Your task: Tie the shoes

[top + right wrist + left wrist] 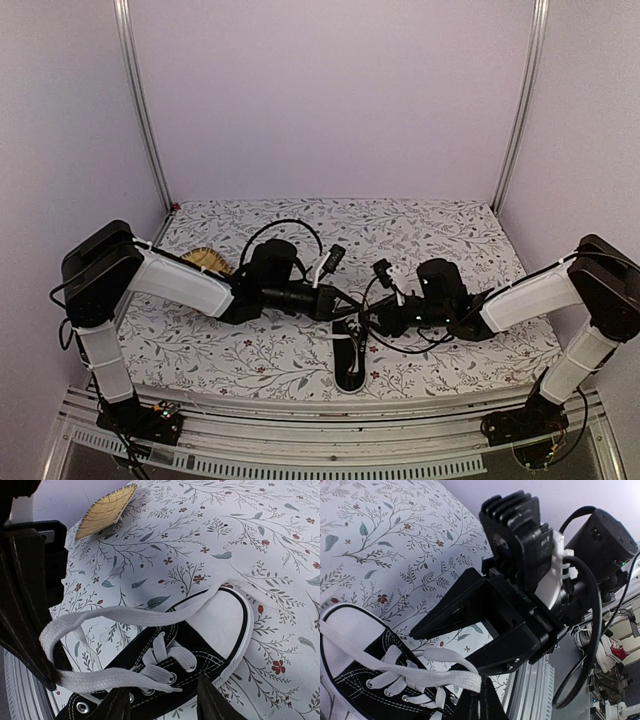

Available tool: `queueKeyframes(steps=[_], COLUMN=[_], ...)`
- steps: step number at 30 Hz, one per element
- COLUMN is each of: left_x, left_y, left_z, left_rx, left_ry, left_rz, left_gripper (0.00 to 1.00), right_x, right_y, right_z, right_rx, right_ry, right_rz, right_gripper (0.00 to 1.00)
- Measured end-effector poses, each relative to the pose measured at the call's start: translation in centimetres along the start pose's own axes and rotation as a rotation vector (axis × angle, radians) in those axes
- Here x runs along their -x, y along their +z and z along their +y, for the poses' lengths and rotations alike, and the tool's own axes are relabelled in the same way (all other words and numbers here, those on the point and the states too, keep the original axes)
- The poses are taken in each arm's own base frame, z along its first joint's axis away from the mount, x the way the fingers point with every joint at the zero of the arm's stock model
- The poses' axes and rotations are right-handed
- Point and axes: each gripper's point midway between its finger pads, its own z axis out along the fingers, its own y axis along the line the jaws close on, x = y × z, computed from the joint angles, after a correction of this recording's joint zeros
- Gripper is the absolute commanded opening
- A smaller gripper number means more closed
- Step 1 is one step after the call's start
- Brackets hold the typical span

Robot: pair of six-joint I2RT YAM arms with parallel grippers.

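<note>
**Lace pinched on one side, second grab to be lined up**

The sneaker (350, 368) is parked at the near edge of the table (450, 240), between the arms. A loop of its white lace (115, 615) is clamped in the closed left gripper (476, 692). The right gripper (161, 687) is hung just over the eyelets, jaws partway apart, nothing caught. Only the loose strand should be pinched, not the crossed rows. The wrists are crowded together. Further back, a yellow basket (106, 511) is lying well apart.
</note>
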Motion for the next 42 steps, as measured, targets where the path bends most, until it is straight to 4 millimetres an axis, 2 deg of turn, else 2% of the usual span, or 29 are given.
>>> queueKeyframes(steps=[5, 7, 10, 12, 18, 26, 32, 38, 42], left_x=[0.0, 0.0, 0.0, 0.0, -0.2, -0.7, -1.0, -1.5, -1.3], left_y=[0.1, 0.1, 0.1, 0.1, 0.0, 0.4, 0.4, 0.6, 0.6], left_z=[0.0, 0.0, 0.0, 0.0, 0.4, 1.7, 2.3, 2.7, 3.0], left_rx=[0.001, 0.001, 0.001, 0.002, 0.018, 0.056, 0.07, 0.076, 0.093], left_ry=[-0.003, -0.004, -0.004, -0.005, 0.002, 0.019, 0.027, 0.029, 0.032], left_rz=[0.006, 0.008, 0.009, 0.01, 0.015, 0.032, 0.039, 0.049, 0.041], left_gripper=[0.0, 0.0, 0.0, 0.0, 0.05, 0.11, 0.16, 0.21, 0.21], right_x=[0.7, 0.9, 1.3, 1.6, 2.0, 3.8, 4.5, 4.2, 3.8], right_y=[0.7, 0.8, 0.8, 0.9, 0.4, -3.9, -6.3, -6.9, -6.7], right_z=[0.5, 0.8, 1.2, 1.3, 0.6, -0.5, -1.6, -1.3, -0.3], right_rx=[0.016, 0.022, 0.028, 0.021, -0.031, -0.117, -0.165, -0.162, -0.105], right_ry=[-0.054, -0.075, -0.111, -0.123, -0.09, 0.011, 0.064, 0.071, 0.071], right_rz=[-0.028, -0.035, -0.054, -0.064, -0.078, -0.159, -0.181, -0.162, -0.131], right_gripper=[0.45, 0.34, 0.08, 0.02, 0.02, 0.02, 0.02, 0.02, 0.02])
